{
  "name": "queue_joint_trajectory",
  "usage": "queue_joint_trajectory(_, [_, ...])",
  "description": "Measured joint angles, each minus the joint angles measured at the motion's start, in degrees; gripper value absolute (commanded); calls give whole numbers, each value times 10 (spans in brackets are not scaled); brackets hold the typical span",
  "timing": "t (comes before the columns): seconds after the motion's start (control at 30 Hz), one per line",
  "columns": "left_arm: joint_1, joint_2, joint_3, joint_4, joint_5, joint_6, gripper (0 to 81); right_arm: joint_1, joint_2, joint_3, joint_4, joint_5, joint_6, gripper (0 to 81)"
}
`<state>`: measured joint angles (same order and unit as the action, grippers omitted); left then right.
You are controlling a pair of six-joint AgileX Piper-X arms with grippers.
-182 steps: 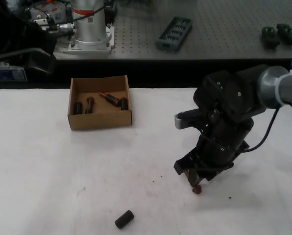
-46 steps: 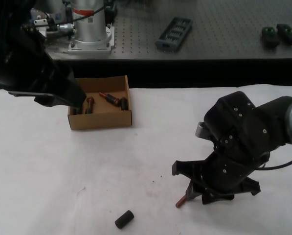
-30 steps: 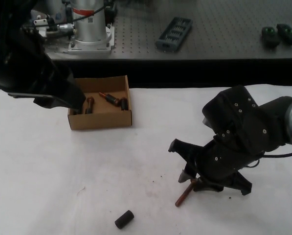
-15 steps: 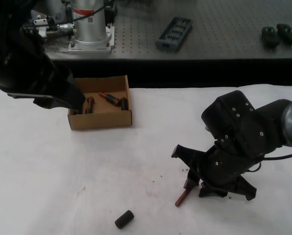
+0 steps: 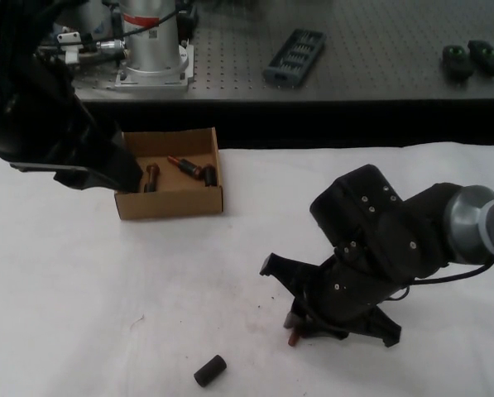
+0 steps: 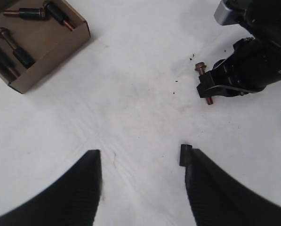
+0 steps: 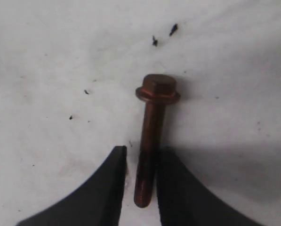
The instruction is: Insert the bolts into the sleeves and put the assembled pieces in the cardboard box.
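A copper bolt (image 7: 154, 117) lies on the white cloth, its threaded end between the fingers of my right gripper (image 7: 141, 151), which is open around it. In the high view that gripper (image 5: 294, 327) is at the front right, with the bolt (image 5: 293, 337) poking out under it. A black sleeve (image 5: 211, 370) lies alone on the cloth, left of and nearer than the bolt. The cardboard box (image 5: 168, 203) at the back left holds several assembled pieces. My left gripper (image 6: 140, 153) hangs open high above the cloth, looking down on the box (image 6: 51, 52) and the bolt (image 6: 202, 75).
The left arm (image 5: 56, 124) looms over the box's left corner. Behind the cloth, a perforated bench carries a metal post base (image 5: 151, 50), a black rack (image 5: 294, 54) and two dark knobs (image 5: 472, 58). Small dark specks dot the cloth near the bolt.
The right arm has shifted left and turned, moving along the bolt toward its threaded end. The left arm has barely moved.
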<state>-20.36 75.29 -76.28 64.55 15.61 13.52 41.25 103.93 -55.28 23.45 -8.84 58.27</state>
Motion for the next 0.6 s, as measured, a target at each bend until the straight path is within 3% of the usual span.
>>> queue_joint_trajectory(0.6, [0,-33,0,13,0,0,400,-15,0,0,-6,11,-4,183])
